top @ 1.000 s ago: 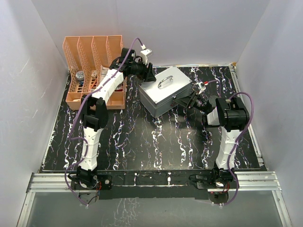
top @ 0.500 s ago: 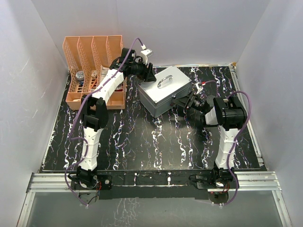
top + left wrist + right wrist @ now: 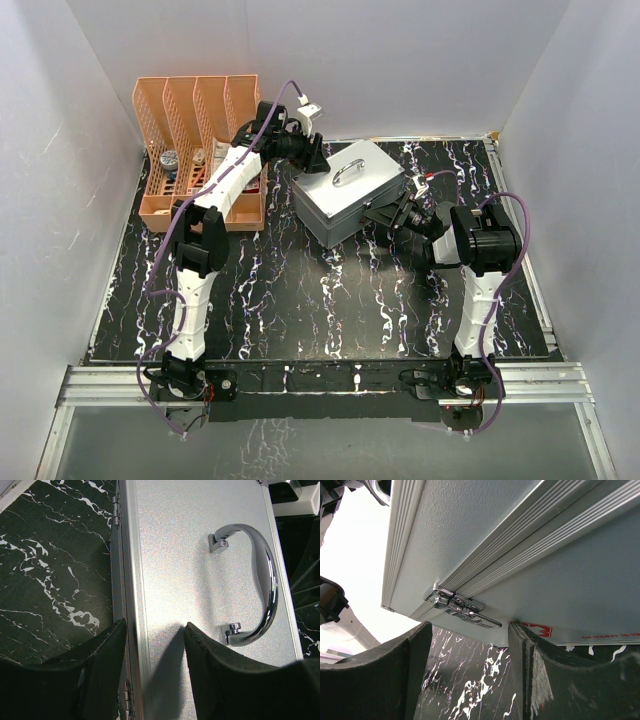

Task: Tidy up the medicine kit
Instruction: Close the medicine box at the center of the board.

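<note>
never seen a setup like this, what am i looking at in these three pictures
Two robot arms are bolted at the near edge of a black marbled table. The overhead picture shows both arms. The other two pictures come from a camera on each wrist, with that arm's dark fingers at the bottom. On the table sit a closed silver medicine kit and an orange file rack. The left gripper is at the kit's hinged back edge, near the handle. The right gripper faces a front latch. Both are open and hold nothing.

Silver-grey medicine kit (image 3: 340,197); black white-veined table (image 3: 300,300); orange rack (image 3: 245,100)
</note>
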